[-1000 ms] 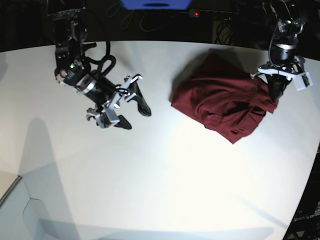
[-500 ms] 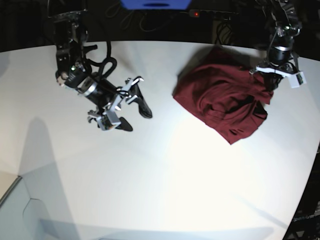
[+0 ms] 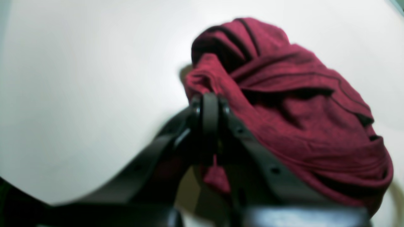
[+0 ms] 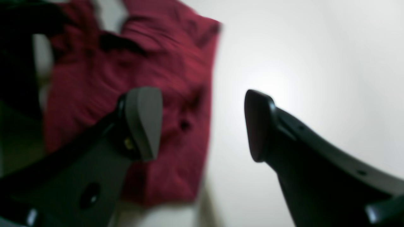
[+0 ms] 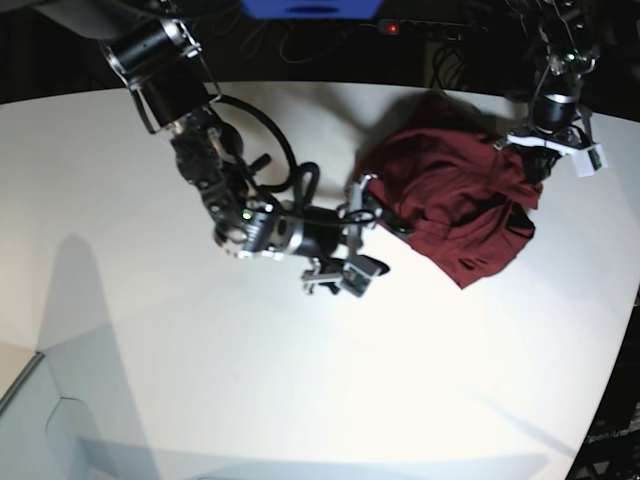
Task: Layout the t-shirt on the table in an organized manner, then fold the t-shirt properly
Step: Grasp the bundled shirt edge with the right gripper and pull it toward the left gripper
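The dark maroon t-shirt (image 5: pixel 450 200) lies crumpled at the far right of the white table (image 5: pixel 300 380). My left gripper (image 5: pixel 532 178) is shut on the shirt's right edge and holds that part bunched up. In the left wrist view its fingertips (image 3: pixel 210 104) are pressed together with cloth pinched between them, and the t-shirt (image 3: pixel 300 126) is heaped beyond. My right gripper (image 5: pixel 378 247) stands open at the shirt's left edge. The right wrist view shows its fingers (image 4: pixel 143 123) wide apart over the blurred edge of the t-shirt (image 4: pixel 176 63), holding nothing.
Bare white table (image 4: pixel 315 63) stretches left and in front of the shirt. The table's curved edge (image 5: pixel 615 370) runs close by on the right. Dark equipment and cables (image 5: pixel 440 40) stand behind the far edge.
My right arm has swung from the table's left across to the shirt's left edge, gripper still open. My left gripper has stayed shut on the shirt and lowered its right edge a little.
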Motion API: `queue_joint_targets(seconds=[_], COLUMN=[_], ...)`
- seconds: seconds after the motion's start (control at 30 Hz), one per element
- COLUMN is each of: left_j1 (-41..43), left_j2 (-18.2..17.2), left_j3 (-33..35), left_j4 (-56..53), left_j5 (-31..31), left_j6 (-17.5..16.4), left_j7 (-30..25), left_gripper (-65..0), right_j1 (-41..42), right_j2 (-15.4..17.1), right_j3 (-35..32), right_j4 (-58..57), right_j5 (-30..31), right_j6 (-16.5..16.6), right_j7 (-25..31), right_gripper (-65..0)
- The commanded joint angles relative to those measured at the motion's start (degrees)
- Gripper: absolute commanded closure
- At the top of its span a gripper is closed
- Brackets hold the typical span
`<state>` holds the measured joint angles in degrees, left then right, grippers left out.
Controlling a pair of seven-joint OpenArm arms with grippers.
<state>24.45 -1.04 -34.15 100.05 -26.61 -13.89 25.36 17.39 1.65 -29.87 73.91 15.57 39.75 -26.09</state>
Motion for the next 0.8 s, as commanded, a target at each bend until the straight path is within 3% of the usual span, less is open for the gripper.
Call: queue_joint_targets(seconds=[0.0, 0.2, 0.3, 0.47, 0.77], left_j1=[0.0, 0.0, 1.2, 1.7, 1.1], left_j2=[-0.5, -0.5, -0.4, -0.4, 0.6], left_j3=[-0.3, -0.3, -0.2, -0.4, -0.3], left_j4=[1.2, 1.5, 1.5, 0.9, 0.8], left_j5=[-0.5, -0.6, -0.6, -0.7, -0.7], left_j6=[-0.3, -0.3, -0.3, -0.3, -0.3], left_j7=[-1.5, -1.5, -1.5, -1.5, -1.6], left_gripper=[-0.2, -0.2, -0.2, -0.2, -0.2], right_j1=[2.6, 12.3, 15.8, 18.2, 14.8], right_j2=[-1.8, -7.3, -9.2, -9.9, -10.0], right_j3=[-1.1, -6.2, -6.3, -6.3, -6.4], right_j4=[-2.0, -17.5, -23.6, -30.3, -30.5], right_j5=[0.7, 0.7, 0.7, 0.7, 0.7], right_j6=[0.3, 0.3, 0.3, 0.3, 0.3], right_j7=[1.3, 1.9, 5.3, 9.8, 10.2], right_gripper=[-40.6, -40.6, -40.6, -40.6, -40.1])
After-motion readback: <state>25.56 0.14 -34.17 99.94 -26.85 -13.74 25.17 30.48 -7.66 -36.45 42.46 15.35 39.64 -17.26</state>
